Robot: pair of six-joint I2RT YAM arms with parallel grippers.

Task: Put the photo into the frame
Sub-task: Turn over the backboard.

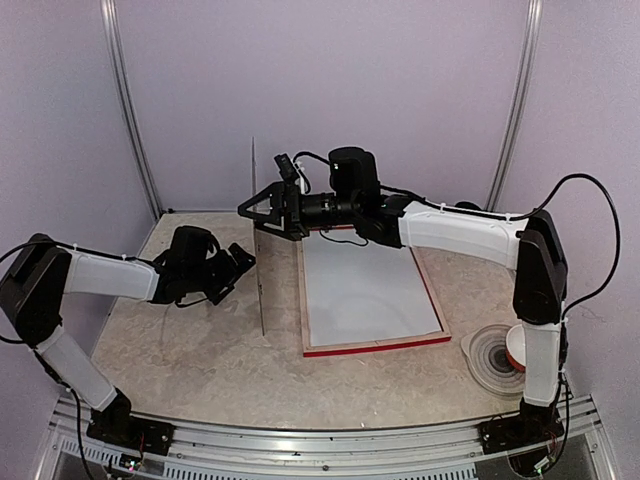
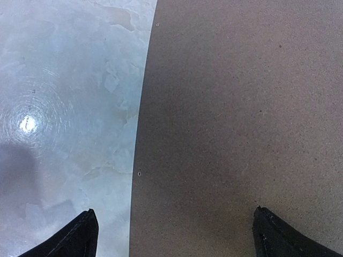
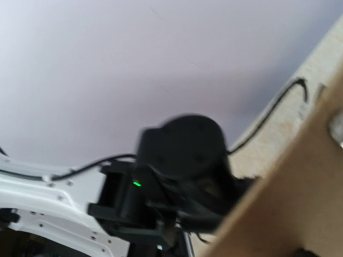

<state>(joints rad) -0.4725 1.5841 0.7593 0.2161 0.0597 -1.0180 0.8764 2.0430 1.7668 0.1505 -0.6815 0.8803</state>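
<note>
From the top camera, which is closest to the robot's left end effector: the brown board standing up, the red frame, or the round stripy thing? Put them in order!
1. The thin brown board, standing on edge right beside the left end effector.
2. The red-edged rectangular wooden frame, lying flat mid-table, to the board's right.
3. The round ringed disc, far right, near the right arm's base.

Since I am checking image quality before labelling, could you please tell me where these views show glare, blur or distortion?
Top external: evenly lit and sharp. Left wrist: a bright glare spot on the table, a soft shadow below it, and the edge of the brown board bowed by the lens. Right wrist: motion-smeared throughout, the left arm and the board edge both soft.
</note>
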